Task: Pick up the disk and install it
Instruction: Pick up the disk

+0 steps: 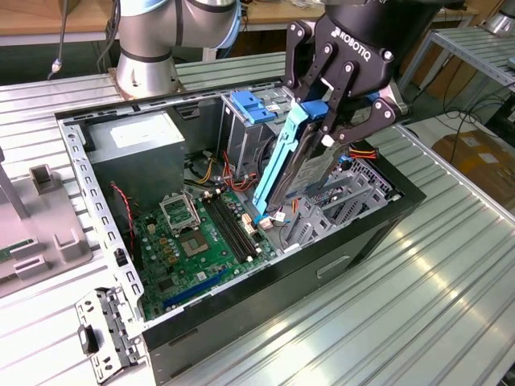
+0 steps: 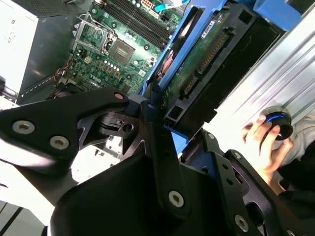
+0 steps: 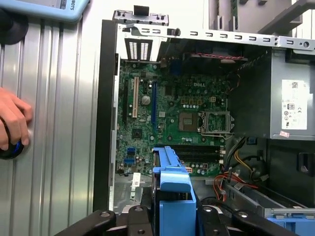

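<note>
The gripper [image 1: 331, 121] is gripping the disk [image 1: 291, 169]; its jaws are pressing in on the drive's upper end, across the blue carrier rails, with no gap showing; the disk is hanging steeply tilted above the open computer case [image 1: 378, 233], its lower end pointing down toward the motherboard [image 1: 193, 237] beside the memory slots [image 1: 229, 225]; whether that lower corner is touching the cables there I cannot tell. On the exterior view's left of the disk, the metal drive cage [image 1: 240, 137] is standing just beside it, carrying a blue plastic bracket [image 1: 251, 106]; the grey power-supply box [image 1: 133, 145] is sitting further to that side, in the case's far corner. In the second wrist view the disk's green circuit board [image 2: 206, 54] is facing the camera between the black gripper fingers [image 2: 160, 147]; a person's hand [image 2: 263, 142] is resting on a round black-and-blue knob [image 2: 278, 123] on the ribbed metal table [image 2: 285, 73], outside the case.
</note>
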Controlling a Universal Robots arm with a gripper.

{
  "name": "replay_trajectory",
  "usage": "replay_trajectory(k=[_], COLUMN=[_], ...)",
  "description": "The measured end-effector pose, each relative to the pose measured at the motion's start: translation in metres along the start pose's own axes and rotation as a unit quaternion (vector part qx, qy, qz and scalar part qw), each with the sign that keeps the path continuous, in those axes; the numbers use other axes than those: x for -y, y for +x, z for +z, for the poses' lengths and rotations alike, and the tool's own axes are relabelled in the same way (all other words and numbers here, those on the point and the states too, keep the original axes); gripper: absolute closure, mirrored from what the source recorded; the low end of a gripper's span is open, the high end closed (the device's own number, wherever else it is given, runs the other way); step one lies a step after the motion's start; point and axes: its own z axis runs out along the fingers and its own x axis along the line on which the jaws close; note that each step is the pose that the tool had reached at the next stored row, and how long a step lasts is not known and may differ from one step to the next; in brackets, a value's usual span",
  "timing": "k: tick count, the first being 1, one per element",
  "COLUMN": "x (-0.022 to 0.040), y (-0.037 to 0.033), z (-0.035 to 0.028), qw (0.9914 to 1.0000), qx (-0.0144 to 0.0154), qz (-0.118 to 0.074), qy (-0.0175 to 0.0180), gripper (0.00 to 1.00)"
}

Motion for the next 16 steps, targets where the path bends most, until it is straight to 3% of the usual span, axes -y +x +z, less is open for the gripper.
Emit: replay_trajectory(k=[16], x=[0.0104], y=[0.0081], z=[-0.0007], qw=[1.00000], qx=[0.0000], qz=[0.000], qy=[0.0000], gripper=[0.63])
